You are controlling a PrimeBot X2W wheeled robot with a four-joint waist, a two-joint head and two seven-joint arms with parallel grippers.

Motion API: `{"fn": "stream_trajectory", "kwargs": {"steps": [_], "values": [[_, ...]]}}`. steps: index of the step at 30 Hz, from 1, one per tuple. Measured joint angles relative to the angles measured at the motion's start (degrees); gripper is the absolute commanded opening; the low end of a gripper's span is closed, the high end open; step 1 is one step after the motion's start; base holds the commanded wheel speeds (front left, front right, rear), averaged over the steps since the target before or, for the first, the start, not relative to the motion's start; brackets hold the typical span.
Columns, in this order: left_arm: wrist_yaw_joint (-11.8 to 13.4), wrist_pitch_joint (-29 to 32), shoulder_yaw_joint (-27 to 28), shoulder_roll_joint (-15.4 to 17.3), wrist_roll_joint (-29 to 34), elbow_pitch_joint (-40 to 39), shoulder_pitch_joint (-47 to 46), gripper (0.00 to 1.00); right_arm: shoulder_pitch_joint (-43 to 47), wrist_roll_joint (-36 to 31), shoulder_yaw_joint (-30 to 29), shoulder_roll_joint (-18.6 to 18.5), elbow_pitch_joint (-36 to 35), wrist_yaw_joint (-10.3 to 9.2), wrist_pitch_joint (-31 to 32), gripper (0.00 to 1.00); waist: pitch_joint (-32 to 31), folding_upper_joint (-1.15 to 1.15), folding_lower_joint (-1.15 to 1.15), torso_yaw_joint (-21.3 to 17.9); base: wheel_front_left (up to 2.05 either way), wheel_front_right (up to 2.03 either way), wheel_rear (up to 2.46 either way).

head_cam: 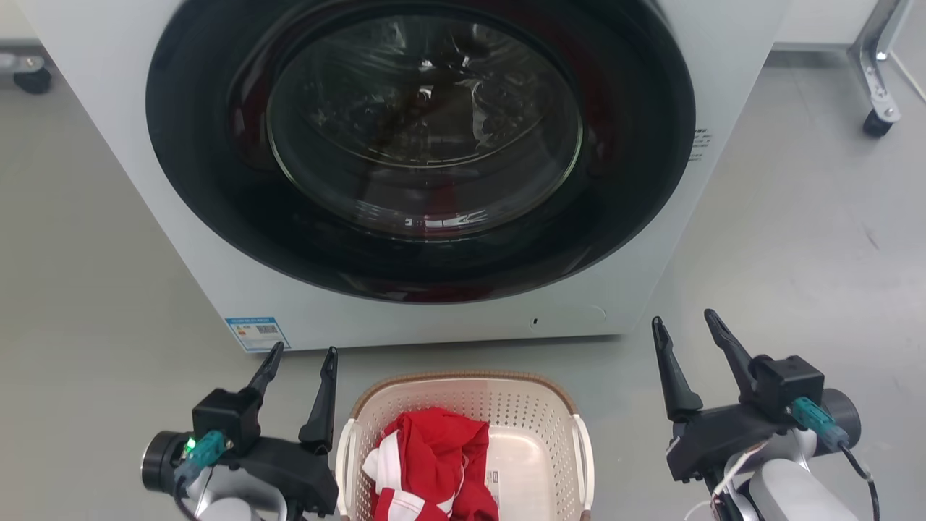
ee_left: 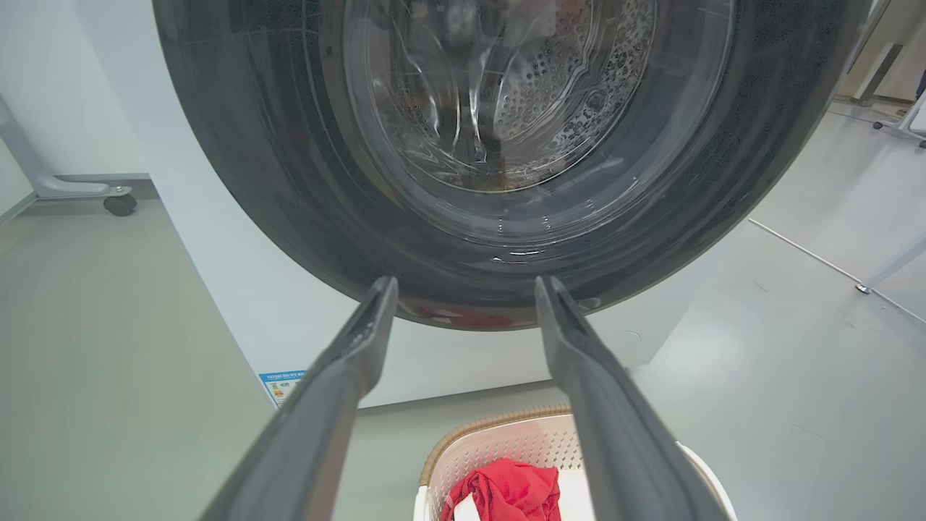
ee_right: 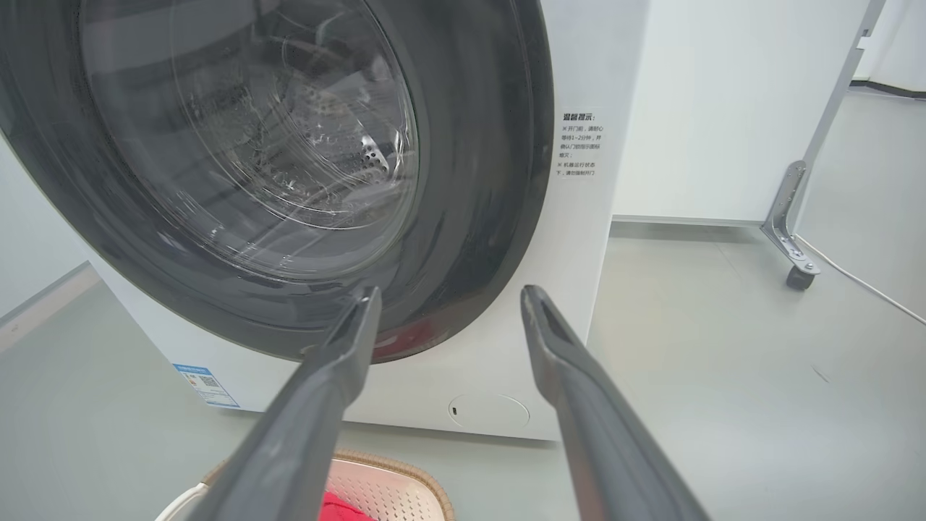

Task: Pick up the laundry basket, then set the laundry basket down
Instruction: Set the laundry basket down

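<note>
The laundry basket (head_cam: pixel 535 412) is cream-white with perforated sides and a brown woven-look rim. It stands on the grey floor in front of the washing machine, at the bottom middle of the head view, holding a red and white garment (head_cam: pixel 434 463). My left gripper (head_cam: pixel 302 353) hovers open just left of the basket, fingers pointing at the machine. My right gripper (head_cam: pixel 686 324) hangs open to the basket's right, a gap away. The left wrist view has the basket (ee_left: pixel 506 441) low between my fingers. In the right wrist view its rim (ee_right: pixel 405 470) sits at the bottom edge.
A white front-loading washing machine (head_cam: pixel 94 94) with a shut dark round door (head_cam: pixel 423 130) stands close behind the basket. Wheeled metal frame legs (head_cam: pixel 877 72) stand at the far right and a caster (head_cam: pixel 29 76) at the far left. Grey floor lies on both sides.
</note>
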Motion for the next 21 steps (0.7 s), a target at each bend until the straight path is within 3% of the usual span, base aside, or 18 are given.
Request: {"fn": "stream_trajectory", "kwargs": {"steps": [12,21], "values": [[2.05,-0.16,2.82,2.25,3.07,-15.08,10.82,1.00,10.05,-3.31,-5.02,-1.45,-11.49,-0.92,-0.01,1.00,-4.62,0.00,0.00,-0.67,0.00,0.00,0.00],[3.02,-0.16,5.98,2.16,3.46,-19.42,16.97,1.00,15.19,-4.72,-8.06,-1.35,-15.80,-1.27,-0.01,1.00,-5.32,0.00,0.01,-0.92,0.00,0.00,0.00]]}}
